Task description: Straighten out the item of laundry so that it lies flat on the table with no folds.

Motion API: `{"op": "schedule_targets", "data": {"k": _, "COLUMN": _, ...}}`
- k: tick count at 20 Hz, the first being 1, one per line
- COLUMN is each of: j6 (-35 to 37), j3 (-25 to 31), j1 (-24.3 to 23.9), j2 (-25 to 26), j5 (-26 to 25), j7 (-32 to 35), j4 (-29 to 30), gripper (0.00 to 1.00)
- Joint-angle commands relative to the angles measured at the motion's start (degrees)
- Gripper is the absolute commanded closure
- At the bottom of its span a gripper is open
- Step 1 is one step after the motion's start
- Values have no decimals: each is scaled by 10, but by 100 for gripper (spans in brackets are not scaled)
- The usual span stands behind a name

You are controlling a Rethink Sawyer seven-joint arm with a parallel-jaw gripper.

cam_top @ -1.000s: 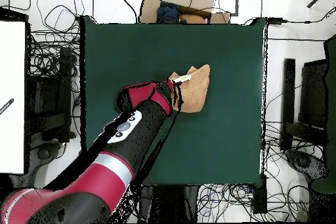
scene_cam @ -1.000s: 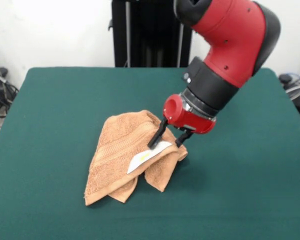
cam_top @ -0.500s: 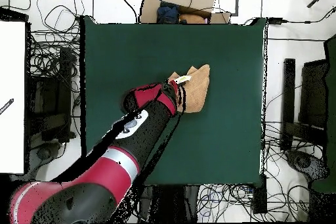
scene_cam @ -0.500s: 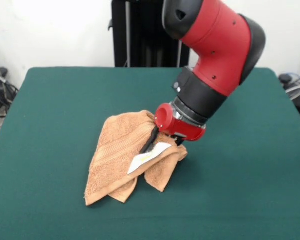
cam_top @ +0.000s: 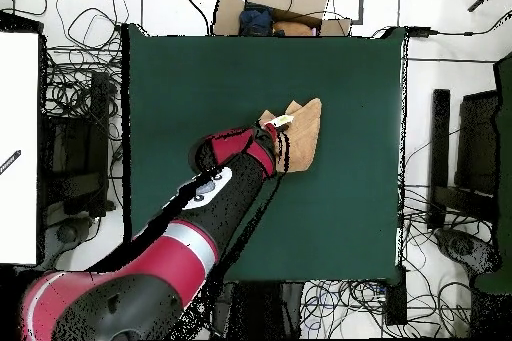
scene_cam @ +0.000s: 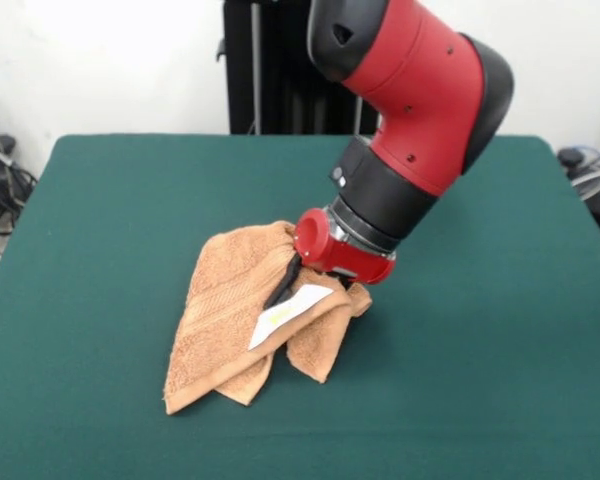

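The item of laundry (scene_cam: pixel 223 305), an orange-tan terry towel, lies crumpled and folded over itself near the middle of the green table (scene_cam: pixel 110 210). A white tag with yellow print (scene_cam: pixel 285 311) lies on top of it. My gripper (scene_cam: pixel 315 285) presses down into the towel's upper right part. Its black fingers (scene_cam: pixel 282 284) stand apart, open, on either side of a raised fold. In the overhead view the towel (cam_top: pixel 305 142) shows just beyond the gripper (cam_top: pixel 277 143), whose arm covers the towel's near edge. The table (cam_top: pixel 190 77) surrounds it widely.
A cardboard box (cam_top: pixel 275 7) sits beyond the table's far edge in the overhead view. Cables (cam_top: pixel 70 87) and dark equipment (cam_top: pixel 465 157) line both sides. A black stand (scene_cam: pixel 280 65) rises behind the table in the front view.
The arm has lowered and shifted left in the front view, sinking the fingers deeper into the towel. The towel has been nudged slightly left with it.
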Motion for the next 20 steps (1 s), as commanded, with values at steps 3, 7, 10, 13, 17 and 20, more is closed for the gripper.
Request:
{"op": "schedule_targets", "data": {"k": 3, "j6": -11, "j3": 56, "j1": -20, "j2": -11, "j5": -2, "j7": 86, "j4": 1, "gripper": 0}}
{"op": "schedule_targets", "data": {"k": 7, "j6": -13, "j3": 76, "j1": -30, "j2": -26, "j5": -5, "j7": 76, "j4": 9, "gripper": 0}}
{"op": "schedule_targets", "data": {"k": 10, "j6": -2, "j3": 88, "j1": -38, "j2": -46, "j5": -8, "j7": 63, "j4": 17, "gripper": 0}}
{"op": "schedule_targets", "data": {"k": 13, "j6": 4, "j3": 93, "j1": -44, "j2": -56, "j5": -13, "j7": 54, "j4": 20, "gripper": 0}}
{"op": "schedule_targets", "data": {"k": 17, "j6": 10, "j3": 92, "j1": -56, "j2": -56, "j5": -21, "j7": 42, "j4": 12, "gripper": 0}}
{"op": "schedule_targets", "data": {"k": 20, "j6": 4, "j3": 102, "j1": -79, "j2": -63, "j5": -37, "j7": 19, "j4": 14, "gripper": 0}}
